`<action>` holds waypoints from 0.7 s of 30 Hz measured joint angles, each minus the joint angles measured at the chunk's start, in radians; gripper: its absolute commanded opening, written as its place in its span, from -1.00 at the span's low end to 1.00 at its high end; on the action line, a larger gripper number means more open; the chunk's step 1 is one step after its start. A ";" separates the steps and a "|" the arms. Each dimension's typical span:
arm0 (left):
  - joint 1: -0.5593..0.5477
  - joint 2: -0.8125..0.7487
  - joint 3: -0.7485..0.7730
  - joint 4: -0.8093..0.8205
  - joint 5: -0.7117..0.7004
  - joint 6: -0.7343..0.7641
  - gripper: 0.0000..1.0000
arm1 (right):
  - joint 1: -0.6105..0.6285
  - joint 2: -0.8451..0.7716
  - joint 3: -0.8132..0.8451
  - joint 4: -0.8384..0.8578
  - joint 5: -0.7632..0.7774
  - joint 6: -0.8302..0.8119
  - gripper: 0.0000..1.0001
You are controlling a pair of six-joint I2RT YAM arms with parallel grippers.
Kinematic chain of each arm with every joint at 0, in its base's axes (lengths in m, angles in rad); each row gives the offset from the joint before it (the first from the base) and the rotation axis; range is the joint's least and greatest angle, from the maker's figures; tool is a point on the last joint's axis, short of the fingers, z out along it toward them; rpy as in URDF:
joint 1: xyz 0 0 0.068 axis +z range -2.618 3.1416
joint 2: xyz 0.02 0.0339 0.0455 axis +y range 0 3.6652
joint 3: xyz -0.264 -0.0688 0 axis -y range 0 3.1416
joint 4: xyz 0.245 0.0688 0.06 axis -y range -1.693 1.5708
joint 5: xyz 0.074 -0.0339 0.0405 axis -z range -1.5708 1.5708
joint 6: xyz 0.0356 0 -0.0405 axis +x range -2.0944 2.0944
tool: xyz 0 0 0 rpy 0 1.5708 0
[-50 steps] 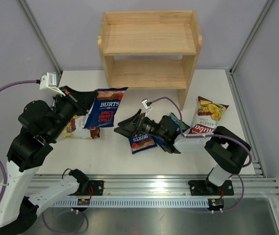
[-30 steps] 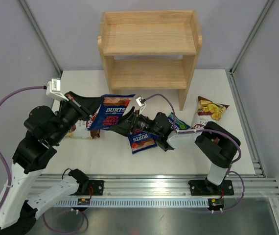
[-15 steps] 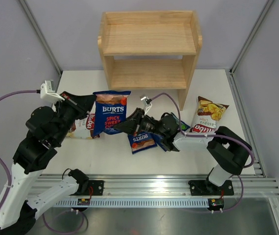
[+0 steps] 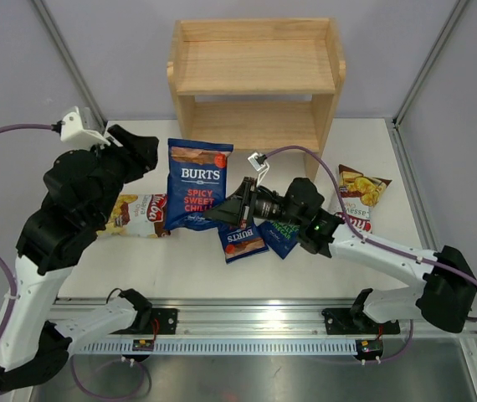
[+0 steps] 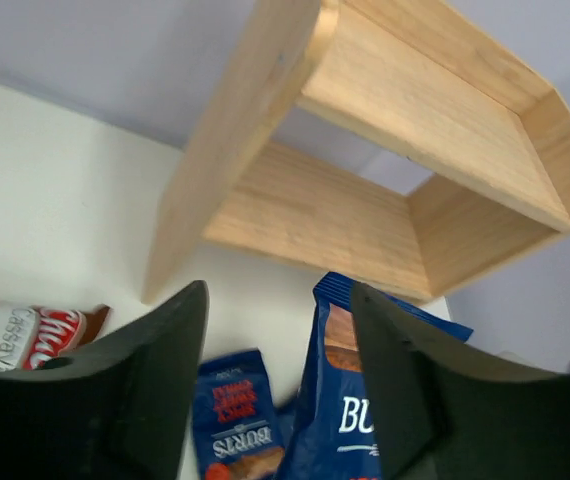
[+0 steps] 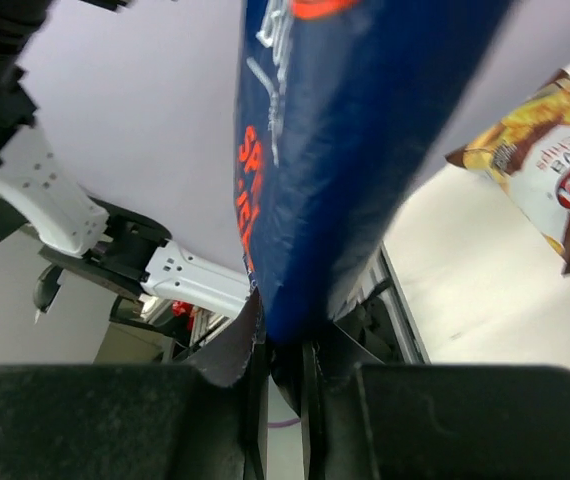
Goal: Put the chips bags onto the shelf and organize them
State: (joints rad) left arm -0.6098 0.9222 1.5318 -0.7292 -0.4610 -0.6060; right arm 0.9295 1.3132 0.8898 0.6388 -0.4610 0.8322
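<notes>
Before one shelf, three blue bags, two brown-white bags

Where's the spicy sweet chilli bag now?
Top view, left of centre: the bag is held up by the right end effector, in front of the shelf.

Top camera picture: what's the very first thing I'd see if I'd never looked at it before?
A big glossy dark blue BURTS chips bag stands out mid-table, pinched at its lower edge by the right gripper. Behind it sits the light wooden two-tier shelf, with no bags on it yet. The left gripper hangs open just left of the bag.
</notes>
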 measured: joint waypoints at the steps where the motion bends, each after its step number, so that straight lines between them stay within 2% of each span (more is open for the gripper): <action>1: 0.002 0.009 0.029 -0.013 -0.027 0.008 0.43 | 0.000 -0.019 0.024 -0.086 0.011 -0.011 -1.00; 2: 0.002 0.012 0.053 -0.023 -0.053 0.014 0.56 | 0.000 -0.035 0.048 -0.162 0.023 -0.023 -1.00; 10: 0.002 -0.080 0.048 -0.093 -0.181 0.069 0.73 | -0.019 -0.069 0.311 -0.708 0.114 -0.141 -1.00; 16: 0.003 -0.229 -0.200 -0.094 -0.192 0.115 0.79 | -0.172 -0.036 0.578 -0.993 0.100 -0.198 -1.00; 21: 0.003 -0.311 -0.406 -0.119 -0.192 0.141 0.82 | -0.268 0.102 0.898 -1.174 0.061 -0.251 -1.00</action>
State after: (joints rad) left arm -0.6067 0.6109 1.1263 -0.8482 -0.6533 -0.4652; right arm 0.6613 1.4155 1.7874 -0.5350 -0.4000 0.5812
